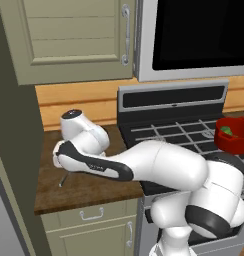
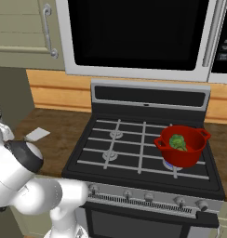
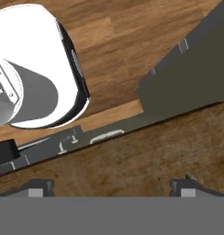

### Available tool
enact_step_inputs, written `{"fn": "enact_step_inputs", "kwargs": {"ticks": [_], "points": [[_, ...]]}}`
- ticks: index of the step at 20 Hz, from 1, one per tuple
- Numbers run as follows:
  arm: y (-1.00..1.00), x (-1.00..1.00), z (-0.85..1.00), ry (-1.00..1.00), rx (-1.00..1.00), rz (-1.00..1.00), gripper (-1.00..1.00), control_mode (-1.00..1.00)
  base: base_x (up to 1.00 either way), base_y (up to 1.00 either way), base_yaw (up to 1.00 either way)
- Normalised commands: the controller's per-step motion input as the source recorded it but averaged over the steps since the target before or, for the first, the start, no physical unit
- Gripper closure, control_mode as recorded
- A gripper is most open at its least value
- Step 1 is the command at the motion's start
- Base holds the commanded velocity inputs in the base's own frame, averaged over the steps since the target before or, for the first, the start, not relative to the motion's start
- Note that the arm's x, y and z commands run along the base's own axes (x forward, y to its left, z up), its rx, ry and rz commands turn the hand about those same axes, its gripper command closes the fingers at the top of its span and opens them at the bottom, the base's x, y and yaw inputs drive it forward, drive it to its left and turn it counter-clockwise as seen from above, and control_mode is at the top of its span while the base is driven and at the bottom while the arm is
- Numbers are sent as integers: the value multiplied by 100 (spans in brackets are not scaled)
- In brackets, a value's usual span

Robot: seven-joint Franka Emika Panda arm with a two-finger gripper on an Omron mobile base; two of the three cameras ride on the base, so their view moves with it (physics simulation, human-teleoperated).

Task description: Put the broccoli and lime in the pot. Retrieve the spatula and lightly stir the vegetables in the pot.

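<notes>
Left base view: reaching left over the wooden tabletop (image 1: 54, 197), above the spatula (image 1: 63, 179). Right base view: broccoli (image 2: 178, 142) down in the pot (image 2: 183, 158) on the stove (lime hard to make out). Hand view: hand (image 3: 111, 187) open, tips spread wide over wood. Likely fetching the spatula; next, lowering astride the handle and closing.

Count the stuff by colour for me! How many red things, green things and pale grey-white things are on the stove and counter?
Red: 1, the pot
Green: 1 clearly seen, the broccoli inside the pot
Pale grey-white: 1, the spatula blade on the counter
Total: 3
</notes>
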Motion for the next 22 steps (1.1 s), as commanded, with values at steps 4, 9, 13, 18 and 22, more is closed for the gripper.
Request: {"fn": "enact_step_inputs", "kwargs": {"ticks": [4, 9, 13, 18, 22], "points": [[28, 44, -29, -14, 1, 0, -100, -100, 0, 0, 0], [28, 52, -22, -6, 4, 0, -100, -100, 0, 0, 0], [44, 45, -32, -1, 3, 2, -100, -100, 0, 0, 0], [51, 31, -31, -1, 0, 1, -100, -100, 0, 0, 0], [33, 31, -18, 0, 0, 0, -100, -100, 0, 0, 0]]}}
